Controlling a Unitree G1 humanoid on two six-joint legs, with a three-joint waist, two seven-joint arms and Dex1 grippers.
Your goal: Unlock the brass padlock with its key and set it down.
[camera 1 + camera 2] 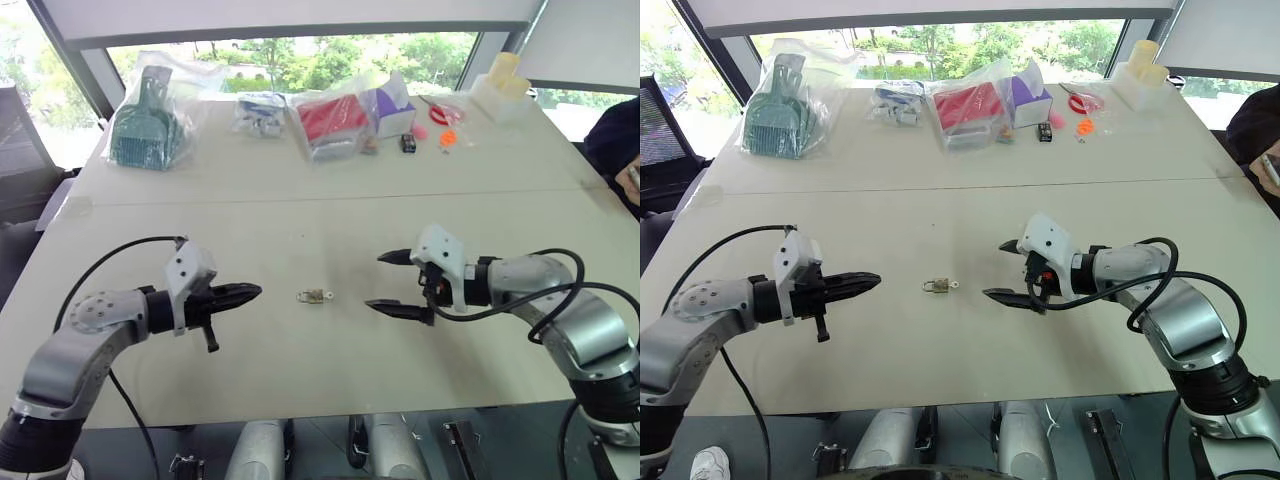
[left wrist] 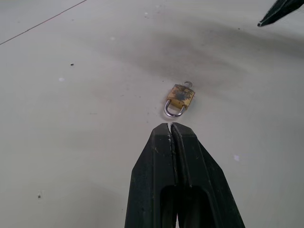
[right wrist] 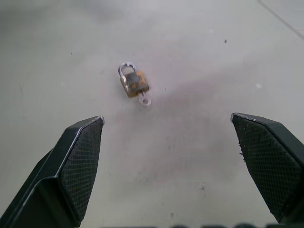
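Note:
The small brass padlock (image 1: pixel 313 296) lies flat on the pale table (image 1: pixel 300 200), midway between my two grippers. Its silvery shackle looks closed, and a small key (image 3: pixel 145 100) sticks out of its bottom end. My left gripper (image 1: pixel 252 292) hovers a short way to the padlock's left, pointing at it, shut with nothing between its fingers (image 2: pixel 190 156). My right gripper (image 1: pixel 377 280) hovers a short way to the padlock's right, open wide and empty, with the padlock beyond its fingertips (image 3: pixel 80 156).
Along the table's far edge lie a bagged teal dustpan (image 1: pixel 150 125), a bagged red item (image 1: pixel 333 120), a purple box (image 1: pixel 392 105), a small black box (image 1: pixel 408 143), red scissors (image 1: pixel 445 112) and a white container (image 1: pixel 505 90). A person (image 1: pixel 618 150) sits at the right edge.

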